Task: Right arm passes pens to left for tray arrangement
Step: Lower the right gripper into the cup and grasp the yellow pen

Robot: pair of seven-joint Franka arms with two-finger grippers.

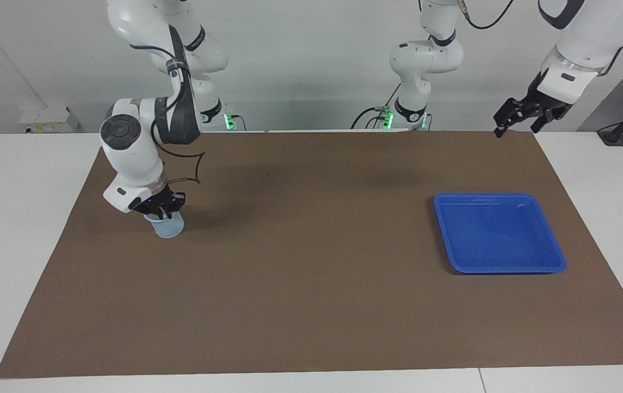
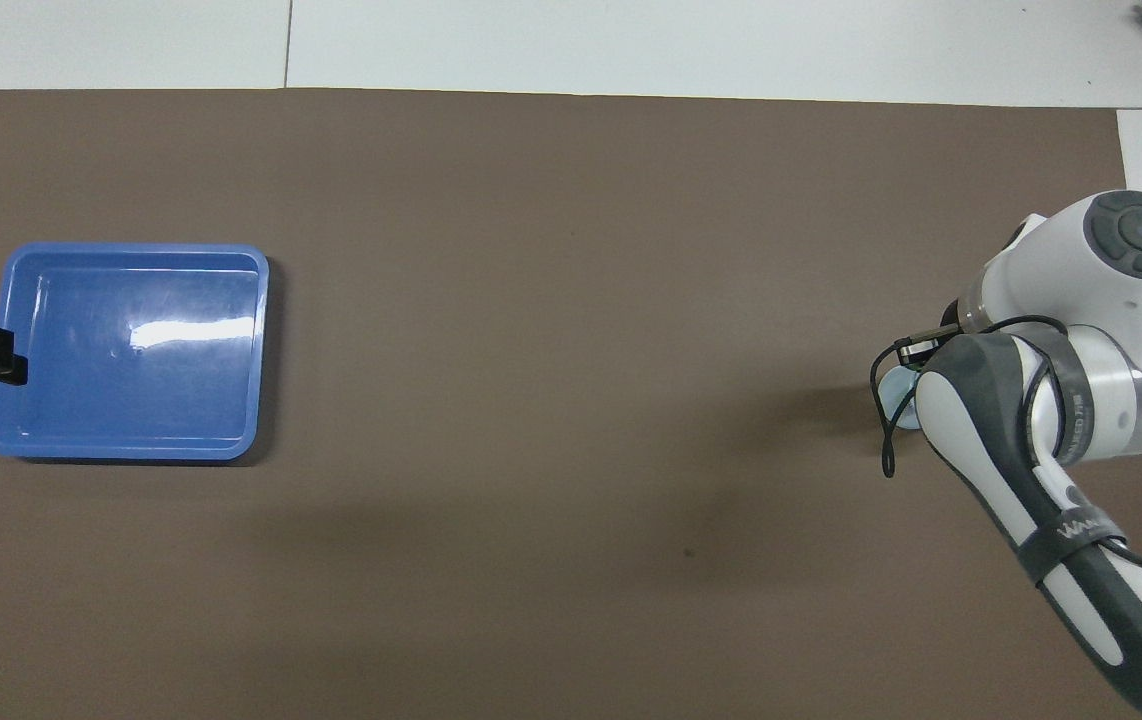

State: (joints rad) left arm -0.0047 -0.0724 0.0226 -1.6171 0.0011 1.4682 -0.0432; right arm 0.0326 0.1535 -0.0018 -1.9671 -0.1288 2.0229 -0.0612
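Observation:
My right gripper (image 1: 162, 213) reaches down into the mouth of a small translucent pale-blue cup (image 1: 168, 229) at the right arm's end of the mat, and it is shut. The pens are hidden: the gripper covers the cup's mouth, and from overhead the right arm leaves only a sliver of the cup (image 2: 892, 395) showing. The blue tray (image 1: 497, 195) lies with nothing in it toward the left arm's end, also seen in the overhead view (image 2: 131, 249). My left gripper (image 1: 514, 126) hangs open and high over the left arm's end of the mat, and it waits.
A brown mat (image 1: 311, 273) covers most of the white table (image 1: 22, 229). A black cable (image 2: 886, 440) loops off the right arm's wrist beside the cup.

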